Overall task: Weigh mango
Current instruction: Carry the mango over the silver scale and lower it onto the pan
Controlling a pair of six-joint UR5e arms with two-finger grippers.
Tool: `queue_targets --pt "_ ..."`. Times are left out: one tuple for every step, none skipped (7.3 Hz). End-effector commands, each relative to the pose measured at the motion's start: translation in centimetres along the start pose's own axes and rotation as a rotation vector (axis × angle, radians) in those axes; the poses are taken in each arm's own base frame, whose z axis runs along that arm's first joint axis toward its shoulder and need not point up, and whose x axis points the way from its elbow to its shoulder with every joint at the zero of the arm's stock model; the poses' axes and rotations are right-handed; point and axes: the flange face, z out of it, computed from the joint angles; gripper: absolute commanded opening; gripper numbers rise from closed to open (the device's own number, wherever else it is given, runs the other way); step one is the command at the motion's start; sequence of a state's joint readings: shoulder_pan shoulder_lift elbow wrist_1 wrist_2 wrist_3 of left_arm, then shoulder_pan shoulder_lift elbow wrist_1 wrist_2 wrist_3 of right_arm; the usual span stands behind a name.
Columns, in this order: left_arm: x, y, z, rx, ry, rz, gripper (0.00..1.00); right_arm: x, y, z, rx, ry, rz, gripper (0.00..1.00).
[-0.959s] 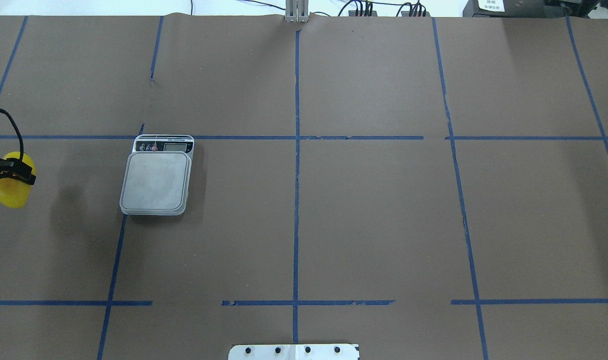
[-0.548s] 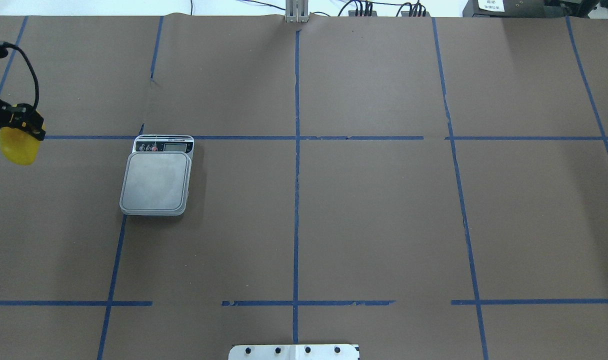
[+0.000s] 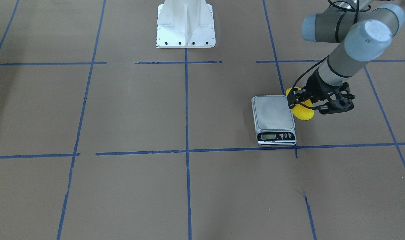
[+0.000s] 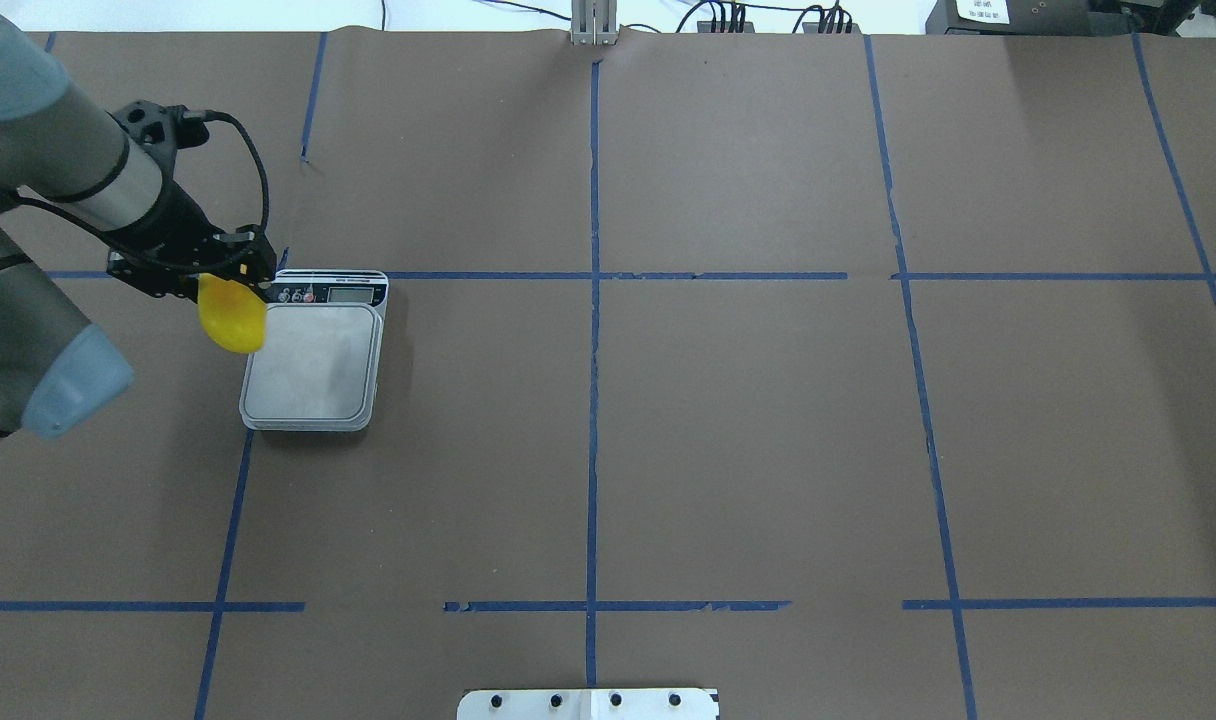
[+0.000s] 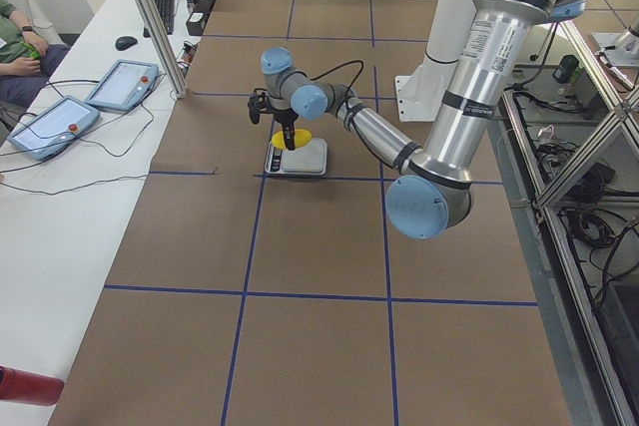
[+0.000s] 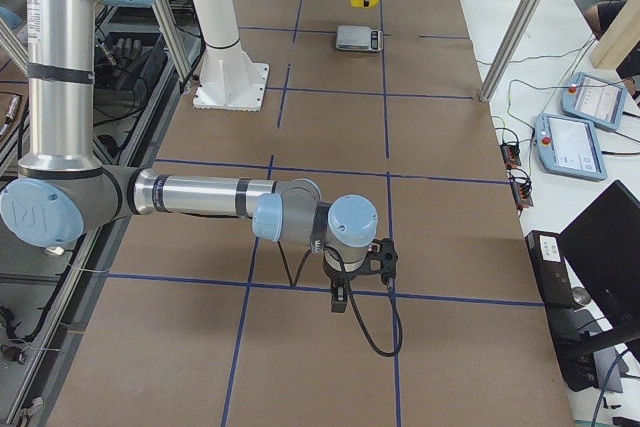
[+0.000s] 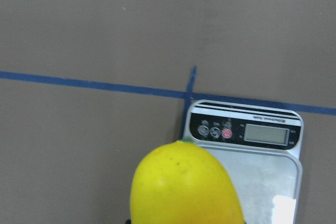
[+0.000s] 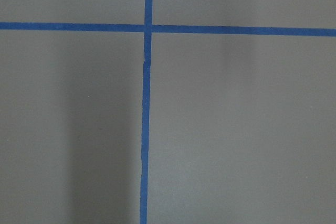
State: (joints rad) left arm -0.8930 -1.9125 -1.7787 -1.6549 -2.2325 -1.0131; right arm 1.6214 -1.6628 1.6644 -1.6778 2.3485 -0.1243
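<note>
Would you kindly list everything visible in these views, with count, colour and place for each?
Smooth oblong mango: one, yellow, held in the air at the scale's edge on the robot's left.
Flat digital kitchen scale: one, silver platform and black display panel, left half of the table, nothing resting on it.
Paper-covered table: one, brown, crossed by blue tape lines.
Robot pedestal: one, white, middle of the table's robot side.
Touchscreen pendants: two, blue-grey, on the white side bench.
Seated operator: one, green top, at that bench.
Left gripper: one, black, shut on the mango.
Right gripper: one, black, low over the table's right side; open or shut cannot be told.
</note>
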Motion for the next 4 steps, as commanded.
queue_targets --pt "1.3 0.9 4.3 -0.006 0.017 0.0 0.0 0.0 0.0 0.0 0.0 0.0 0.0 1.0" --pt "1.8 1.6 5.1 -0.017 0.012 0.008 0.0 0.0 0.0 0.0 0.0 0.0 0.0 1.0" --pt "2.1 1.8 6.1 -0.031 0.005 0.013 0.0 0.0 0.0 0.0 0.0 0.0 0.0 1.0" --pt "2.3 1.7 6.4 -0.033 0.002 0.018 0.0 0.0 0.0 0.0 0.0 0.0 0.0 1.0"
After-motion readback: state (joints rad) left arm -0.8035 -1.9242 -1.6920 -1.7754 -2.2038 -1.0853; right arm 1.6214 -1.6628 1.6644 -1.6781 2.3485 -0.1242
